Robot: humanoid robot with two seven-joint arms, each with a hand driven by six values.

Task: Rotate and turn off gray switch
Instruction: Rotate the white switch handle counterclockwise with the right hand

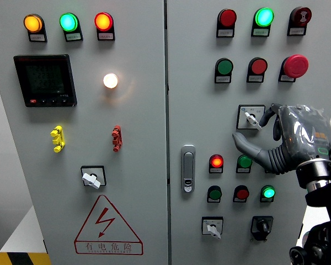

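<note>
The gray rotary switch sits on a white square plate on the right cabinet door, its knob slanted from upper left to lower right. My right hand, covered in a clear sleeve, is up against the panel just right of it. A dark fingertip reaches the knob's right end, while the thumb stretches out below the plate, apart from the knob. The hand's fingers do not close around the knob. The left arm is out of view.
Two similar gray switches and a black one are lower on the panel. A red mushroom button is above the hand, lit indicators below it. A door handle stands at the middle.
</note>
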